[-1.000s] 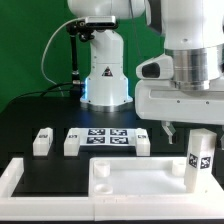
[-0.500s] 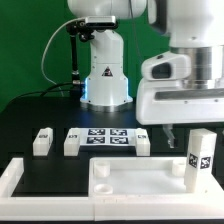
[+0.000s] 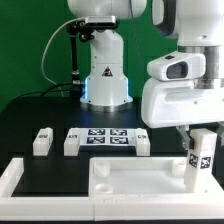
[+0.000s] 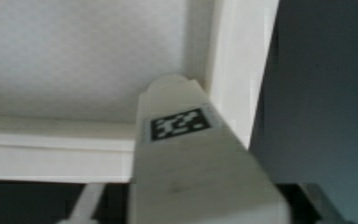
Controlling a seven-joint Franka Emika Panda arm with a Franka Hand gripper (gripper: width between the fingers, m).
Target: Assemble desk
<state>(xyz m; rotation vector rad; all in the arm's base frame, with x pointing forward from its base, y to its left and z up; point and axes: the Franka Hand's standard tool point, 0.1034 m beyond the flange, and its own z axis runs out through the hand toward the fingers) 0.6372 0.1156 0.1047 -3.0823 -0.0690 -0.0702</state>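
Note:
The white desk top panel [image 3: 140, 180] lies flat at the front of the black mat. One white leg [image 3: 202, 160] with a square tag stands upright on its corner at the exterior view's right. My gripper [image 3: 199, 136] hangs right over this leg, its fingers down either side of the leg's top. In the wrist view the leg [image 4: 194, 150] fills the space between the jaws, and a dark gap shows between it and one finger [image 4: 87, 205]. The panel [image 4: 69, 70] lies beyond it. Three more legs [image 3: 42, 141] [image 3: 72, 142] [image 3: 141, 142] lie on the mat.
The marker board [image 3: 106, 138] lies flat between the loose legs. The large white rail [image 3: 25, 172] frames the mat at the front and left. The robot base [image 3: 105, 75] stands at the back.
My gripper has turned while staying over the upright leg. The leg and the other parts have not moved.

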